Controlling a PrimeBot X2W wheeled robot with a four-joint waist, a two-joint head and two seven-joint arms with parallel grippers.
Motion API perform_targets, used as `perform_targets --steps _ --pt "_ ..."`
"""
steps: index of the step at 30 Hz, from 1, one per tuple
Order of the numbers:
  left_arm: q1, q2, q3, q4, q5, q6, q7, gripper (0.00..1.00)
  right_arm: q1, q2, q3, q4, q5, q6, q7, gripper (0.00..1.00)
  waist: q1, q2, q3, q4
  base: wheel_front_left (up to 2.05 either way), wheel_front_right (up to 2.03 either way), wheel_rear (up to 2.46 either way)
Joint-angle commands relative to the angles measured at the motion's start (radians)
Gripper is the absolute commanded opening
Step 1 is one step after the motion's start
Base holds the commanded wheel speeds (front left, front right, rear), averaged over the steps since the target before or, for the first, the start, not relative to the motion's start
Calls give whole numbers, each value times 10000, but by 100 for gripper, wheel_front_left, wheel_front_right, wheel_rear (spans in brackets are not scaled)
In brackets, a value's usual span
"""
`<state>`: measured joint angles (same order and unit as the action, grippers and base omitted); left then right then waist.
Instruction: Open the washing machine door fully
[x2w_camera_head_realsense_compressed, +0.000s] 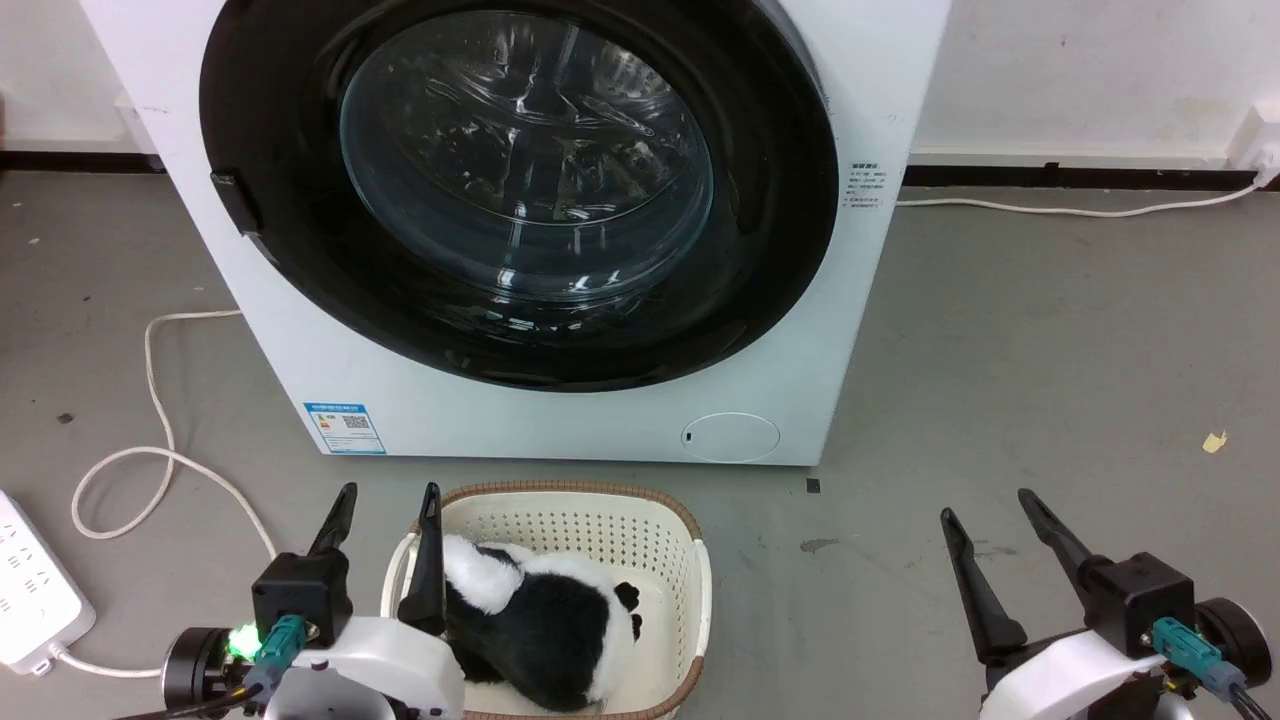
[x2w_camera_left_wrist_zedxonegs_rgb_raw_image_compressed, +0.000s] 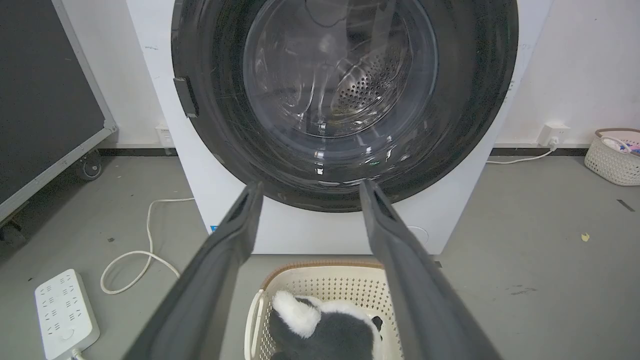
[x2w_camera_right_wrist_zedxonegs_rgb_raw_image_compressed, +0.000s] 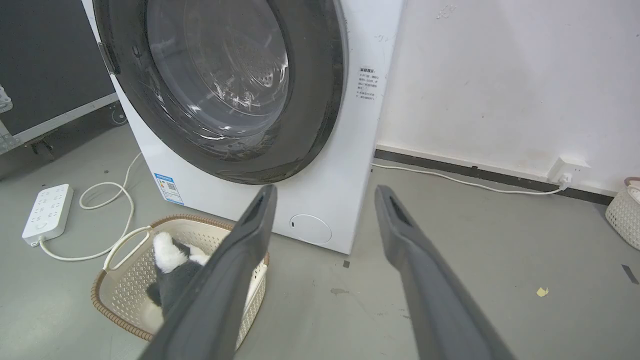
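Note:
The white washing machine (x2w_camera_head_realsense_compressed: 560, 410) (x2w_camera_left_wrist_zedxonegs_rgb_raw_image_compressed: 310, 230) (x2w_camera_right_wrist_zedxonegs_rgb_raw_image_compressed: 345, 165) stands on the floor straight ahead. Its round glossy black door (x2w_camera_head_realsense_compressed: 770, 200) (x2w_camera_left_wrist_zedxonegs_rgb_raw_image_compressed: 470, 100) (x2w_camera_right_wrist_zedxonegs_rgb_raw_image_compressed: 315, 100) lies shut flat against the front, with the clear glass bowl (x2w_camera_head_realsense_compressed: 525, 150) at its centre and a small black handle (x2w_camera_head_realsense_compressed: 235, 205) (x2w_camera_left_wrist_zedxonegs_rgb_raw_image_compressed: 186, 96) on its left rim. My left gripper (x2w_camera_head_realsense_compressed: 388, 505) (x2w_camera_left_wrist_zedxonegs_rgb_raw_image_compressed: 310, 192) is open at the lower left, over the basket and well short of the door. My right gripper (x2w_camera_head_realsense_compressed: 985, 510) (x2w_camera_right_wrist_zedxonegs_rgb_raw_image_compressed: 325, 195) is open at the lower right above bare floor, holding nothing.
A cream basket (x2w_camera_head_realsense_compressed: 690, 560) (x2w_camera_left_wrist_zedxonegs_rgb_raw_image_compressed: 325, 275) (x2w_camera_right_wrist_zedxonegs_rgb_raw_image_compressed: 120, 295) with a black-and-white plush toy (x2w_camera_head_realsense_compressed: 540, 625) sits on the floor against the machine's front. A white power strip (x2w_camera_head_realsense_compressed: 30, 590) and looping cable (x2w_camera_head_realsense_compressed: 160, 440) lie at the left. Another basket (x2w_camera_left_wrist_zedxonegs_rgb_raw_image_compressed: 612, 155) stands by the right wall.

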<state>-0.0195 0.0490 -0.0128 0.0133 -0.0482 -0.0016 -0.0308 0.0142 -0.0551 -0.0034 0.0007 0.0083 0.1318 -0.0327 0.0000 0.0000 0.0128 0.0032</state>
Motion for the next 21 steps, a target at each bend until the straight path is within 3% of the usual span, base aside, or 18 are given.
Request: perform_targets --steps 1,9,10,21 --pt "-79 4 -9 56 -111 57 -137 100 -49 8 -7 -81 -29 -3 -119 100 0 0 21 20 0 0 0" --pt "-149 4 -96 81 -263 78 -283 100 -98 11 -46 -115 25 -4 -265 100 0 0 140 114 0 0 0" --pt "-176 4 -117 77 -304 84 -324 100 -144 12 -88 -125 110 -4 -307 0 0 0 191 141 0 0 0" --pt "-374 5 -217 53 -548 147 -534 100 -638 -160 -300 -67 647 -5 -516 0 0 0 558 338 0 0 0"
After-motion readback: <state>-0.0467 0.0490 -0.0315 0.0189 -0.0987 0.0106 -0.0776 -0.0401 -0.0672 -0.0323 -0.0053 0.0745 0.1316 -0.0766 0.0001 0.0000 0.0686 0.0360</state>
